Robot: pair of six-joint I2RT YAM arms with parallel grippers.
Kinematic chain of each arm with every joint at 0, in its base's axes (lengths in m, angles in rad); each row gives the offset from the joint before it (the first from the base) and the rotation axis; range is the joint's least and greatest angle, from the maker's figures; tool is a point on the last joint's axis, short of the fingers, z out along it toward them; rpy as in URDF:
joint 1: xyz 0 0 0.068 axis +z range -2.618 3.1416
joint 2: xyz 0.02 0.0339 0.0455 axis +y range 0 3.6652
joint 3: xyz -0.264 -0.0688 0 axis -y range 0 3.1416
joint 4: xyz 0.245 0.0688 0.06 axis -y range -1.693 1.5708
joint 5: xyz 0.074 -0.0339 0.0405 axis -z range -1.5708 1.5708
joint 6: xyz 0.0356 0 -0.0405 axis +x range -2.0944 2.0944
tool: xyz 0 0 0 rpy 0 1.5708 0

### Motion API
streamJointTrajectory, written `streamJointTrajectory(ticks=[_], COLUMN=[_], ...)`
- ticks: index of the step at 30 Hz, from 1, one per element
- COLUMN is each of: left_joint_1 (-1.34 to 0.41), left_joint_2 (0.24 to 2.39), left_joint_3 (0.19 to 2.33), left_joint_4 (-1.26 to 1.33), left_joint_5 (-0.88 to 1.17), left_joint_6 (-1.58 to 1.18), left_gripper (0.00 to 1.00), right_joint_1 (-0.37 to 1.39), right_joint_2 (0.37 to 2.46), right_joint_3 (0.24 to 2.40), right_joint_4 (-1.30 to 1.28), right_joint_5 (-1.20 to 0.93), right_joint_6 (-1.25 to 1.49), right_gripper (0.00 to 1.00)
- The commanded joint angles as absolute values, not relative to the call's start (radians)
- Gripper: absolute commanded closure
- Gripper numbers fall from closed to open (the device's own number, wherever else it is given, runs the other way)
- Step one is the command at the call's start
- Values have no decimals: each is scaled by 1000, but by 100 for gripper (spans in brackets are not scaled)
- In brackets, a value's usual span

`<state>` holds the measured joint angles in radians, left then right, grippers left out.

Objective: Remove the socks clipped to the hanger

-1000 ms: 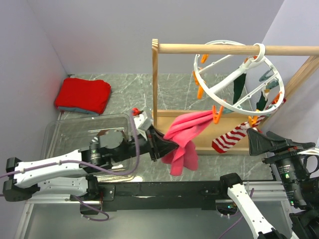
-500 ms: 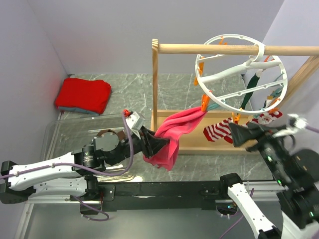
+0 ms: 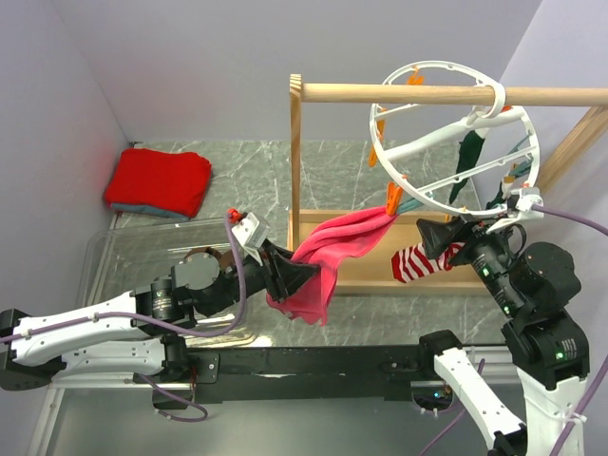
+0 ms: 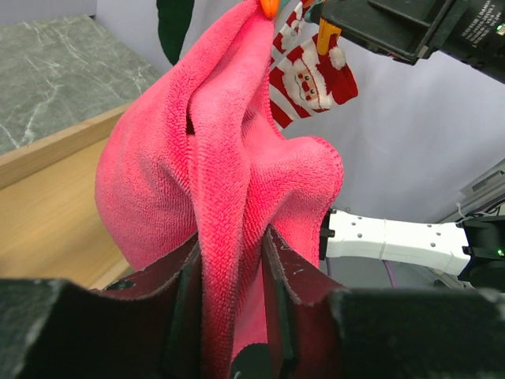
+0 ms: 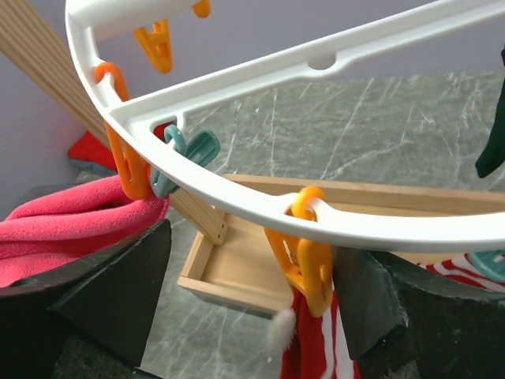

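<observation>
The white ring hanger (image 3: 446, 133) hangs by its hook on the wooden rail. My left gripper (image 3: 288, 278) is shut on the pink cloth (image 3: 323, 256), which an orange clip (image 3: 392, 199) holds to the ring. In the left wrist view the cloth (image 4: 221, 158) runs between the jaws of that gripper (image 4: 229, 316). My right gripper (image 3: 439, 237) is open at a red-and-white striped sock (image 3: 416, 263). In the right wrist view the gripper (image 5: 252, 308) straddles the orange clip (image 5: 312, 264) that holds this sock (image 5: 316, 351) to the ring (image 5: 260, 209). Dark green socks (image 3: 470, 157) hang at the far side.
The wooden rail frame (image 3: 408, 93) stands on a wooden base tray (image 5: 252, 260). A folded red cloth (image 3: 157, 182) lies at the back left. A clear plastic bin (image 3: 142, 249) sits under my left arm. Walls close in on both sides.
My right gripper has moved left and in under the ring, up to the striped sock's clip. The hanger has swung and tilted. My left gripper has drawn the pink cloth leftward.
</observation>
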<state>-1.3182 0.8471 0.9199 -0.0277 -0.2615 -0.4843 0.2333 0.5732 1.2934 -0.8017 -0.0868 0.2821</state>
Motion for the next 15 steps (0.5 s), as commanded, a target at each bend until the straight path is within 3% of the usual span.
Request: streamJointTrajectory(ticks=[1,5,12,15], left_joint_1=[-1321,-1322,-1322,-1322], left_joint_2=[833,831,844,853], left_joint_3=[923,916,882,888], left_joint_4=[8,2,-49,-8], left_joint_5=[-268,-267,-302,-243], left_joint_6=[-497,-508,-540,-526], left_gripper=[65,59,21,18], right_joint_1=[236,236,236,236], right_joint_2=[566,566,543,551], right_joint_3=[1258,1250,1235,1247], right_joint_4=[-698,-686,-635,-647], right_joint_5=[-112,-57,-143,-156], right_joint_6=[258,288,342,345], right_gripper=[15,21,24,24])
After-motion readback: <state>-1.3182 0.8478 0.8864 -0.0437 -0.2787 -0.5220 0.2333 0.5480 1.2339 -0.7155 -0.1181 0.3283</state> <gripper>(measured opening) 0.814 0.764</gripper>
